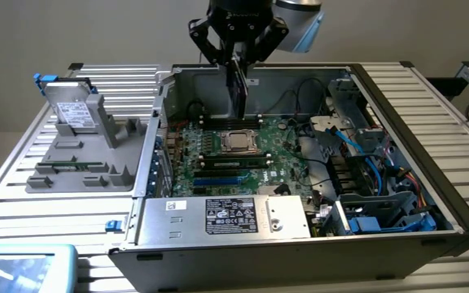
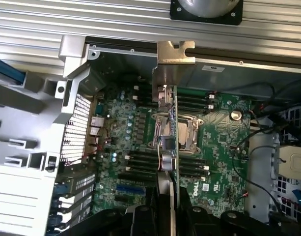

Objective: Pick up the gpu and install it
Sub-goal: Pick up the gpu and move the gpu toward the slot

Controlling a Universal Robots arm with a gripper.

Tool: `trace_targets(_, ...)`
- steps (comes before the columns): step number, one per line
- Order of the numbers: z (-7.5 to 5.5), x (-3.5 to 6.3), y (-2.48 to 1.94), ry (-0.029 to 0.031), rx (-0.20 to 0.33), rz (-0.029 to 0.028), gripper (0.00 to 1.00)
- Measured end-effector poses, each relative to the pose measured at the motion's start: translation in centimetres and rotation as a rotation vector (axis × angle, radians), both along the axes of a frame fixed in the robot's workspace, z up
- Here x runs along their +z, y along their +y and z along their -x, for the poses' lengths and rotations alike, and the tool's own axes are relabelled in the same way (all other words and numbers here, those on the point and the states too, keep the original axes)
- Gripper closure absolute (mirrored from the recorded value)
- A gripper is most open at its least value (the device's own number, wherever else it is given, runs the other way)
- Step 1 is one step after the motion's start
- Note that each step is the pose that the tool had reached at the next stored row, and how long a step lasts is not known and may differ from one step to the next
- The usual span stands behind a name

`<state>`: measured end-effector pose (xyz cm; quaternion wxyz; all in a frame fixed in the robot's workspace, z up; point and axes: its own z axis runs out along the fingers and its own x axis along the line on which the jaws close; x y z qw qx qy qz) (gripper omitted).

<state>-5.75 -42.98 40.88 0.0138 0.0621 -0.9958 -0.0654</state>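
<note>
My gripper hangs above the back of the open computer case and is shut on the gpu. The card hangs edge-on and upright from the fingers, its lower end over the motherboard near the memory slots behind the CPU socket. In the wrist view the gpu appears as a thin edge running from my gripper across the socket, with its silver end bracket by the case's rear wall. The card is above the board, apart from it.
A grey holder tray at the exterior view's left carries a silver hard drive and a small green memory stick. Inside the case are the power supply, blue cables and a drive cage. A light blue-rimmed object lies front left.
</note>
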Motion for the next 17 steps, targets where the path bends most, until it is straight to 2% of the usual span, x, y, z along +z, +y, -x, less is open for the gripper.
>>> trace_targets(17,0.0,-0.32,0.0,-0.0001,0.31,0.0,0.71)
